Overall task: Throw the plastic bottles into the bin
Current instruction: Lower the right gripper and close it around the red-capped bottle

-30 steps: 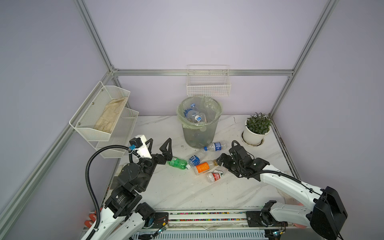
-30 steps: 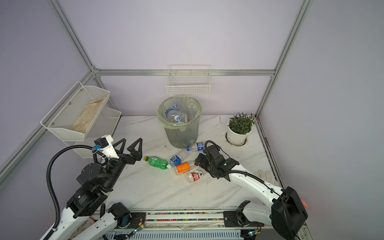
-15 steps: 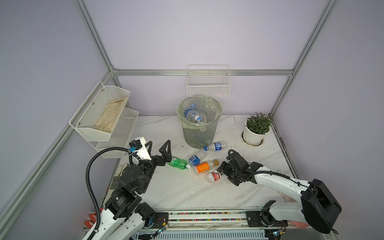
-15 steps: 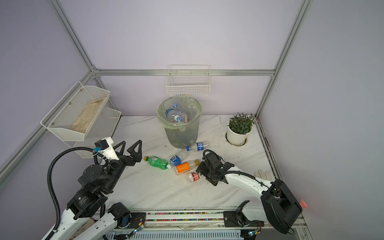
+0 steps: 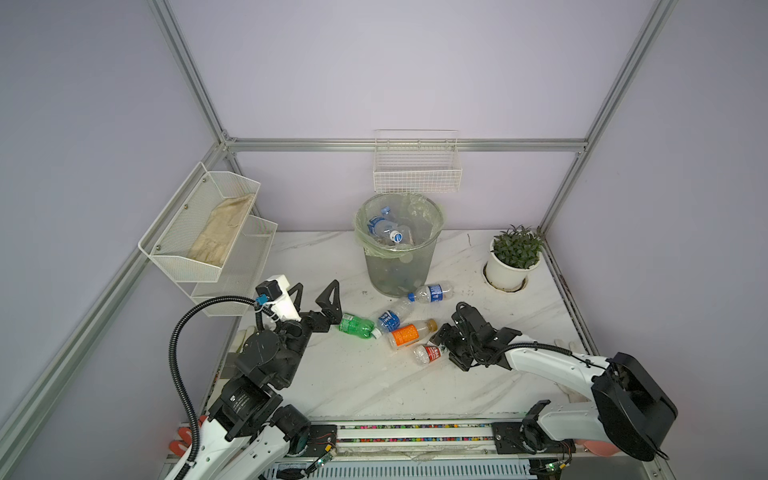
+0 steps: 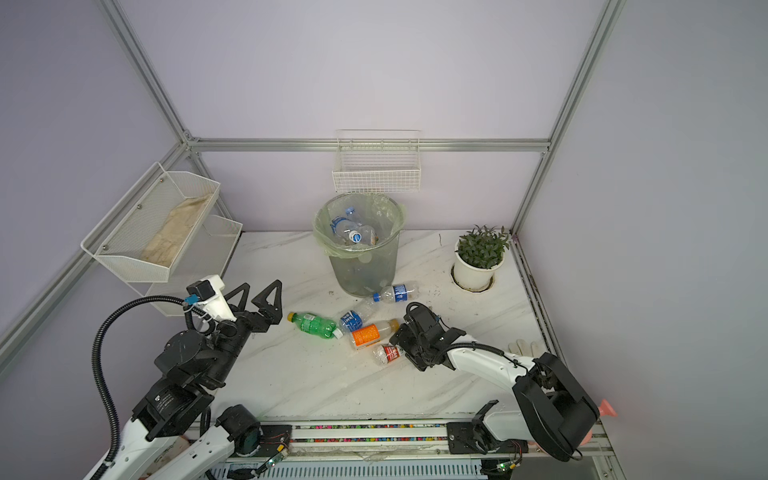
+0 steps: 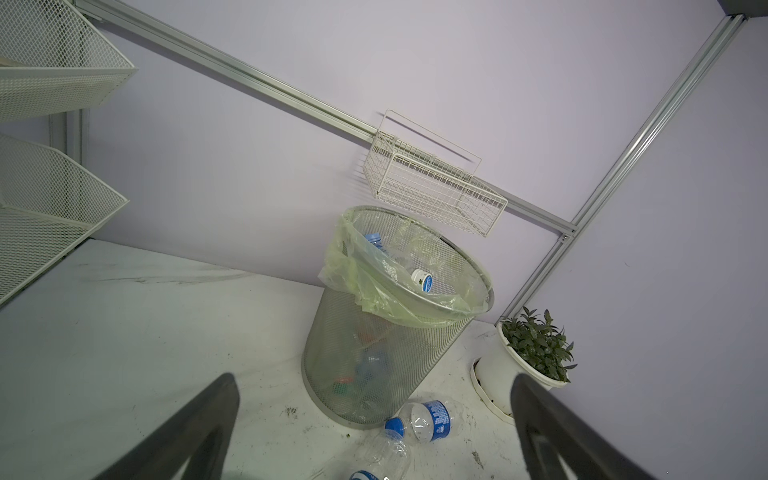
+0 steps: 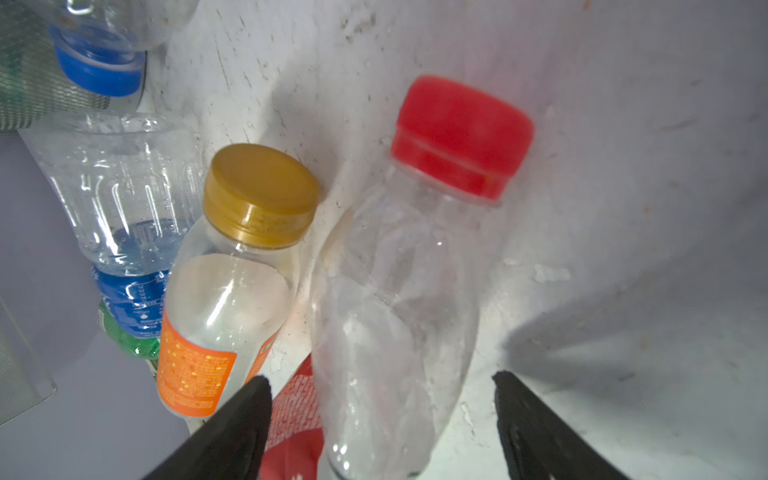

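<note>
Set low over the marble table [image 5: 353,382] with the right gripper [image 8: 378,378], fingers spread on both sides of the red-capped bottle [image 8: 395,270], not yet pinching: likely placed so to clamp across its body. Lying flat there, just beside the orange-label bottle [image 8: 216,299], well short of the bin [image 5: 397,272]. Holding the left gripper [image 5: 314,293] raised, fingers wide apart, empty, facing the bin, probably waiting its turn. Seen inside already: several bottles [image 5: 382,226].

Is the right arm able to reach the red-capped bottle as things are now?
Probably yes. In the right wrist view the red-capped bottle lies between the open fingers of the right gripper, with nothing over it. The orange-label bottle lies close beside one finger and may get nudged.
</note>
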Controlling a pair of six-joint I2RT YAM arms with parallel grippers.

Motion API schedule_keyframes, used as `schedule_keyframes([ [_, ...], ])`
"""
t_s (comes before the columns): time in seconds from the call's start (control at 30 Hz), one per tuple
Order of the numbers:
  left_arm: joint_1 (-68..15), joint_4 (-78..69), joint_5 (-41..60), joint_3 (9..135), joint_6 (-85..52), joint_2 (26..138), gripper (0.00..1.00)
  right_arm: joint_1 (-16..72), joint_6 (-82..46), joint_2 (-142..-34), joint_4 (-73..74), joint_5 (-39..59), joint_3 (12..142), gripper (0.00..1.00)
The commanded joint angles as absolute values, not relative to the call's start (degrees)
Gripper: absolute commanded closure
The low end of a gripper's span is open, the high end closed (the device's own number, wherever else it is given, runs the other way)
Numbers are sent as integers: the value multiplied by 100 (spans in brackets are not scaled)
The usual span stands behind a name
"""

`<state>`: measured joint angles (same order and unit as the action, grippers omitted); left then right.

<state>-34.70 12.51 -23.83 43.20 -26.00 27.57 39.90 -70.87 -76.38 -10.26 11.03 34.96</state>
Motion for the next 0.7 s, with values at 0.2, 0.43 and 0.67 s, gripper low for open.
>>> schedule_keyframes([
  [0.2, -3489, 1266, -2485, 4087, -2620, 2628, 0, 4012, -7382, -7735, -978, 973, 3454, 22],
  [0.43, -3488, 1301, -2507, 4104, -2593, 2580, 0, 4008, -7513, -7632, -905, 866, 3371, 33],
  [0.67, -3487, 1309, -2506, 4112, -2593, 2584, 0, 4009, -7516, -7664, -784, 908, 3367, 46],
])
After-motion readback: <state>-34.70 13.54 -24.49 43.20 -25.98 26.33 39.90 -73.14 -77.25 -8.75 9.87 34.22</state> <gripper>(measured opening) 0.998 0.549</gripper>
